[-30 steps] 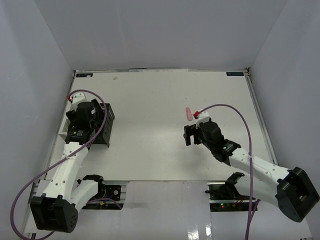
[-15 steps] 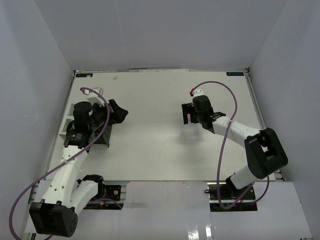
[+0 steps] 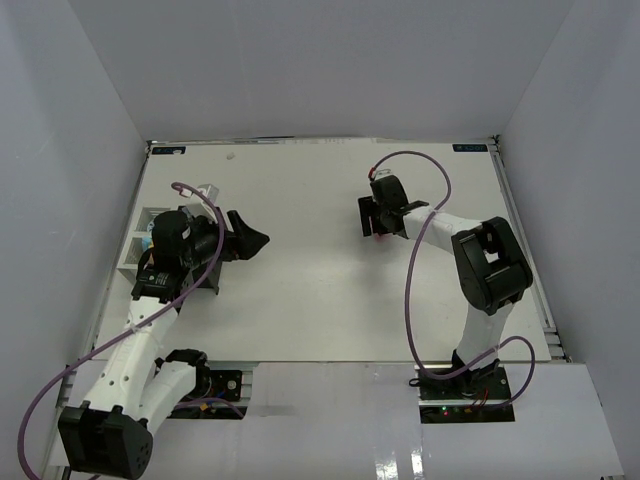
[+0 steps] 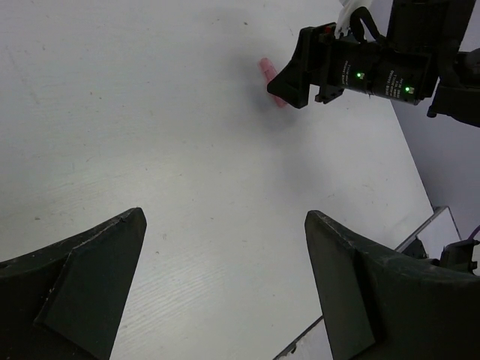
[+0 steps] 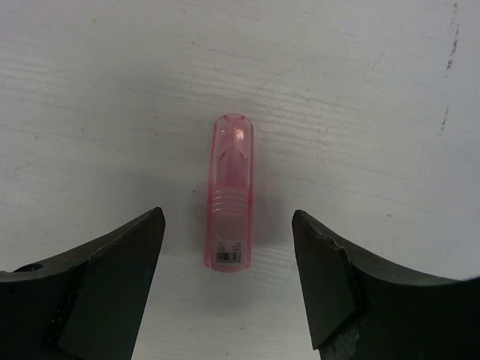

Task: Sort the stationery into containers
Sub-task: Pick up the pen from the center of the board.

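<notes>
– Pink marker (image 5: 229,191), translucent plastic, lying flat on the white table (image 5: 375,90), far and to the right. How do you think it will handle?

– Light and stiff, I'd say, but smooth and round, so it may roll or slip if pinched off-centre. I'd take it across the middle of the barrel.

– And the right gripper (image 5: 227,221)?

– Its jaws are spread, one on each side of the marker, with bare table showing in both gaps. Nothing is pinched yet.

– The left gripper (image 4: 225,216)?

– Spread wide and empty, hanging above bare table at the left.

– What about the containers?

– Both sit at the left edge. The black organizer (image 3: 210,283) is mostly hidden under the left arm, so I can't see into its slots. The white tray (image 3: 137,240) stands just left of it, too small here to tell what is inside.
</notes>
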Controlling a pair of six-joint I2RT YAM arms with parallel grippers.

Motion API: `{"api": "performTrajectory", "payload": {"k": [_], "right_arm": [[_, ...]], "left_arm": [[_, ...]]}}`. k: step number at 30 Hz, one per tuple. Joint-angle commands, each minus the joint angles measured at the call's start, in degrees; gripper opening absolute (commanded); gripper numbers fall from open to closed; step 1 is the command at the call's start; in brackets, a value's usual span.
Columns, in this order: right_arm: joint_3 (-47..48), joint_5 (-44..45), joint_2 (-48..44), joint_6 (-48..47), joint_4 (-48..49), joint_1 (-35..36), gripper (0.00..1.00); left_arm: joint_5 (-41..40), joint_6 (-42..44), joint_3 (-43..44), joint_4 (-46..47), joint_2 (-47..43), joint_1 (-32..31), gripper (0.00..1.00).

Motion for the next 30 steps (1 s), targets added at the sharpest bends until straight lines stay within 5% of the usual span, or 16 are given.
{"api": "performTrajectory", "payload": {"k": [1, 10, 18, 20, 30], "right_arm": [[3.1, 0.7, 1.4, 0.5, -0.9, -0.5, 0.75], [4.4, 0.5, 5.6, 1.0, -1.0, -0.8, 0.68], [2.6, 0.0, 5.8, 1.8, -1.0, -0.9, 0.44], [1.4, -0.6, 4.9, 1.8, -1.0, -0.9, 0.33], [-12.2, -3.8, -11.5, 0.1, 4.3, 3.9, 0.28]], "left_arm": [[1.7, -0.4, -1.1, 1.0, -1.7, -0.5, 0.98], [2.8, -0.7, -1.4, 0.8, -2.8, -0.7, 0.98], [4.2, -1.9, -0.8, 0.4, -3.2, -0.8, 0.98], [4.7, -2.6, -0.6, 0.5, -3.2, -0.8, 0.98], [1.8, -9.4, 0.8, 1.9, -1.8, -4.4, 0.98]]}}
